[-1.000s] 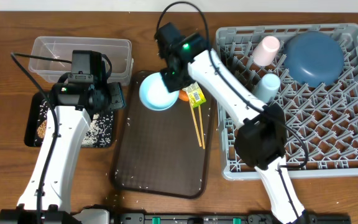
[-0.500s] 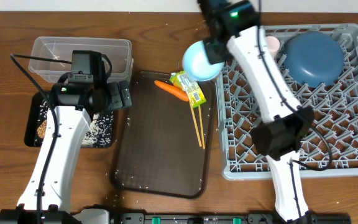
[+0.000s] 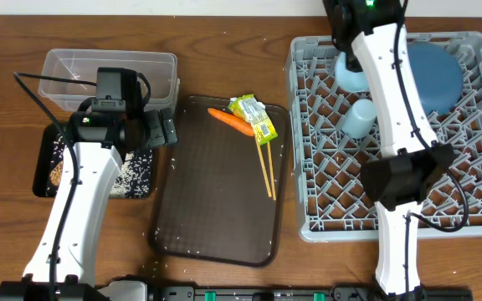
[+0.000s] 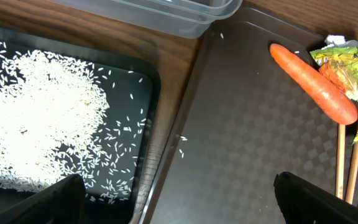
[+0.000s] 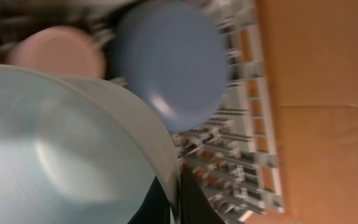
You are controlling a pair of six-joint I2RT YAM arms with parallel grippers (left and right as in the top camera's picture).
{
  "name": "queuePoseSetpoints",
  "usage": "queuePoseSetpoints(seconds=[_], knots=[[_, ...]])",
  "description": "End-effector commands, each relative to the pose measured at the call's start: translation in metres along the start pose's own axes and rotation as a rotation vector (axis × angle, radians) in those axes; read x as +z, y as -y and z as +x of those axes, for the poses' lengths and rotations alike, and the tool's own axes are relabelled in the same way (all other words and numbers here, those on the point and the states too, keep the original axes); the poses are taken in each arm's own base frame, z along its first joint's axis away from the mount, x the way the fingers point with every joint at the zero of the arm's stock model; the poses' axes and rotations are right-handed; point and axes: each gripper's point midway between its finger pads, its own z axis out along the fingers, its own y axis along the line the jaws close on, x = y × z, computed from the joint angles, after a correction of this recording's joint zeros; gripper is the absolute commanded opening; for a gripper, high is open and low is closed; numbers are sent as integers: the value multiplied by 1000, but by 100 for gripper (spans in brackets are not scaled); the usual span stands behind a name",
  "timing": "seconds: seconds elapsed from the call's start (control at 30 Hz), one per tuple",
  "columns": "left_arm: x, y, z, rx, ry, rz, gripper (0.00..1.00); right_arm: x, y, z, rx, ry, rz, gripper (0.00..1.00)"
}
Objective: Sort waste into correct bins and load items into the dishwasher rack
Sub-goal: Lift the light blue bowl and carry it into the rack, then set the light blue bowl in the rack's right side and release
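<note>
Smooth round light-blue bowl point(image 5: 61, 143) in right gripper point(image 5: 176, 196); grey lattice rack point(image 3: 458, 209)

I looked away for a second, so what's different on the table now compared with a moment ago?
The right end effector, gripping the small light-blue bowl, carried it from the brown serving tray rightward and back, over the far-left corner of the dishwasher rack, uncovering the carrot. The left end effector stayed open where it was; carrot, wrapper and chopsticks did not move.
</note>
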Motion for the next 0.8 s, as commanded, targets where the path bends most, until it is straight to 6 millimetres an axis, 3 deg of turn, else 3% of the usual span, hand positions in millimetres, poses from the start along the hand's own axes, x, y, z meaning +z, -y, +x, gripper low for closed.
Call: queuePoseSetpoints(seconds=[0.0,0.07,0.23,0.4,0.57,0.7,0.77], knots=[[3,-4,2,-1,-9,-17,98,-15,57,-17,123,111,197,1],[3,-4,2,-2,-9,-17,98,-17,64,-18,121,122,234,1],[3,-4,2,-1,-9,-17,98,-20,57,-15,151,115,173,2],[3,-4,2,-1,-10,-17,98,-47,69,-10,167,132,47,1],[3,-4,2,-2,-9,-17,98,-79,115,6,239,176,2,1],[3,-4,2,-1,-10,-17,98,-70,156,36,321,120,51,1],[3,-4,2,-1,-10,-17,98,-62,167,51,347,82,74,1]])
